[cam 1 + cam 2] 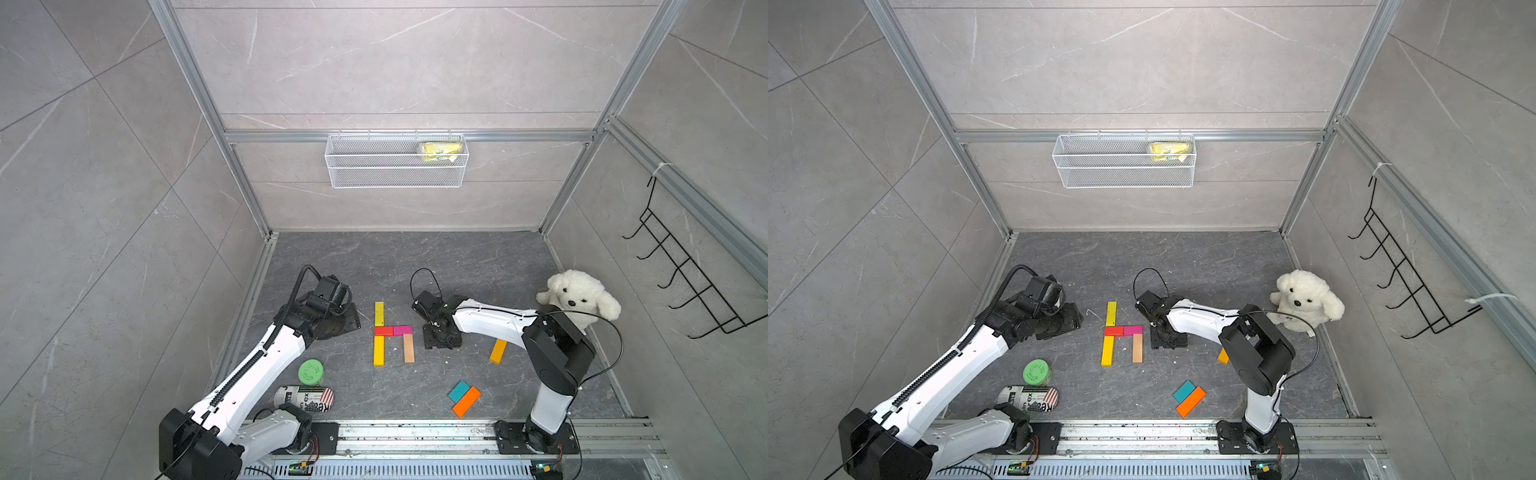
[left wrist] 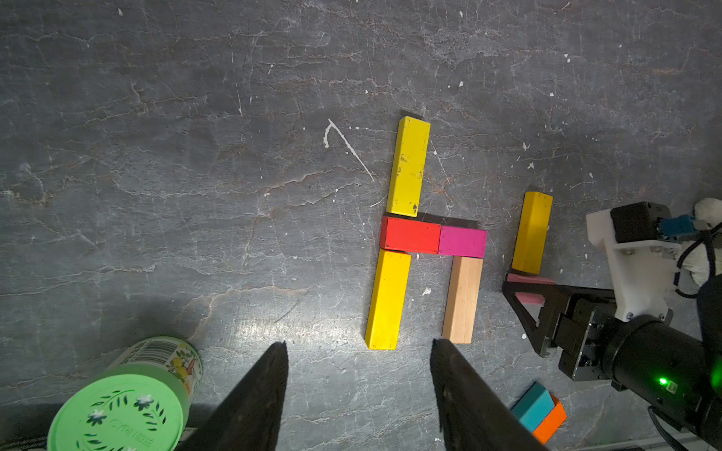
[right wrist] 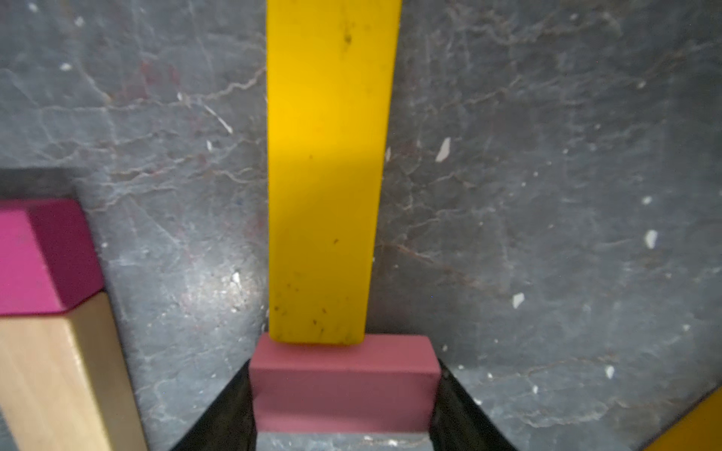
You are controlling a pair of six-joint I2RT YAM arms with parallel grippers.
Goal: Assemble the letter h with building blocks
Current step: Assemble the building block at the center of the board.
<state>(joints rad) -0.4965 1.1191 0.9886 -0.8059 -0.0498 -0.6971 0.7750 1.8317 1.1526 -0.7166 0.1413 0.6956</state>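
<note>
Left wrist view: the h looked all but built.
Its building blocks [image 2: 410,236] lay flat, ends butted, so the letter read clean; my left gripper [image 2: 359,343] hung spread and empty, while my right gripper [image 3: 344,377] pinched the pink block [image 3: 344,390] just beside them, touching a spare yellow block [image 3: 324,175].

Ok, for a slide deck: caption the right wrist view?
Right gripper clamps a pink block abutting the end of a yellow block; magenta block and tan block alongside.

In a top view the right arm [image 1: 1258,361] hid most of the amber block [image 1: 1223,356]. In the right wrist view the yellow block [image 3: 328,175] ran off the picture's edge, and the pink block [image 3: 344,384] was blurred.
</note>
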